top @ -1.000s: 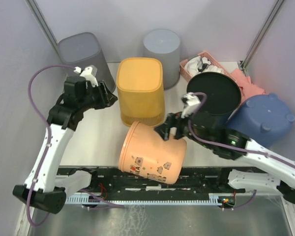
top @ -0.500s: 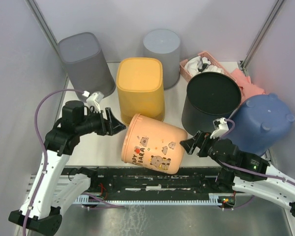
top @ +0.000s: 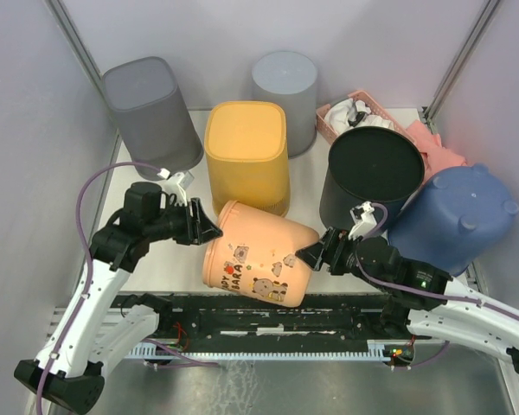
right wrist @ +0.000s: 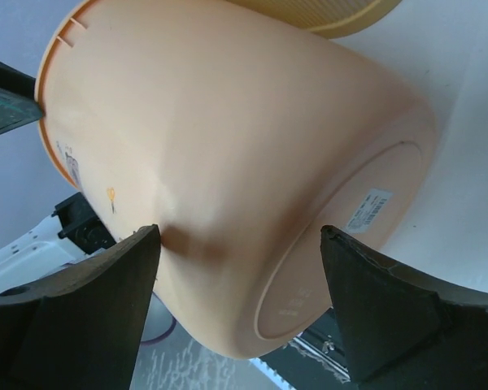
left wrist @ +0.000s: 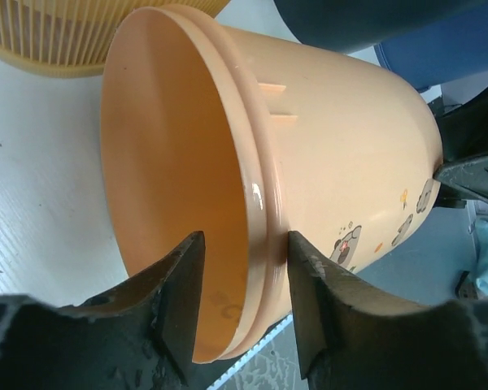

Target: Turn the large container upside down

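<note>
The large peach container (top: 259, 264) with cartoon stickers lies on its side at the table's front, mouth to the left and base to the right. My left gripper (top: 209, 232) is open and straddles the mouth rim (left wrist: 264, 203). One finger sits inside the mouth with a gap to the wall, while the other rests against the outer wall. In the left wrist view the left gripper (left wrist: 244, 268) shows the rim between its jaws. My right gripper (top: 310, 256) is open wide at the base end. The right wrist view shows the right gripper (right wrist: 240, 244) spanning the container's (right wrist: 228, 122) lower side.
Upside-down bins stand behind the container: a yellow one (top: 246, 160), dark grey (top: 147, 108), light grey (top: 285, 86), black (top: 372, 177) and blue (top: 463, 212). A pink basket (top: 350, 99) sits at the back right. The black rail (top: 268, 322) runs along the front edge.
My left arm swung down from the back to the container's mouth rim. My right gripper drew back from the container, then closed in on its base. The container shifted slightly left.
</note>
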